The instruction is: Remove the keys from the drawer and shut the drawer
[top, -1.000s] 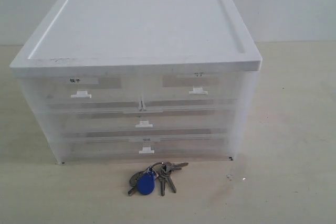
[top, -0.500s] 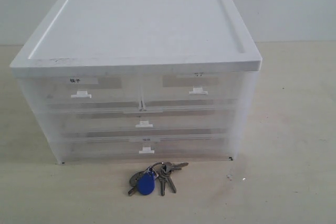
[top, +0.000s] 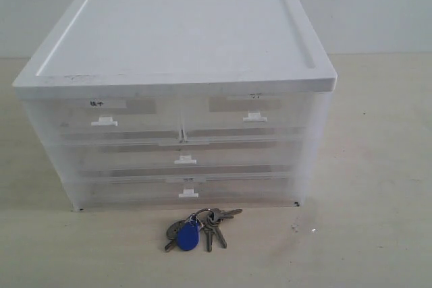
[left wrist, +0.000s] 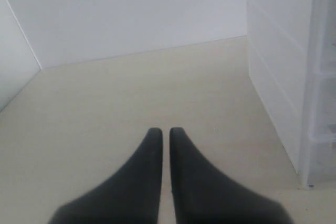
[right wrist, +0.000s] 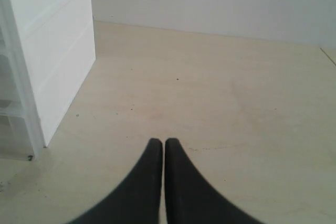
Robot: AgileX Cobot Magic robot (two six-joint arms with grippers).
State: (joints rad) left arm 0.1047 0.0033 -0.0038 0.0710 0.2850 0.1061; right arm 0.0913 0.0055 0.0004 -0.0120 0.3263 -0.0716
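The keys [top: 197, 230], grey metal on a ring with a blue oval fob and a dark round tag, lie on the table just in front of the drawer cabinet [top: 177, 92]. All its translucent drawers sit flush, including the bottom drawer [top: 187, 191]. Neither gripper shows in the exterior view. My left gripper [left wrist: 165, 130] is shut with nothing between its fingers, well above bare table beside the cabinet's side [left wrist: 278, 77]. My right gripper [right wrist: 163, 141] is likewise shut and holds nothing, with the cabinet's other side [right wrist: 52, 51] near it.
The cabinet has a white lid and small white handles [top: 185, 160]. A white wall [left wrist: 131, 9] runs behind the beige table [right wrist: 220, 103].
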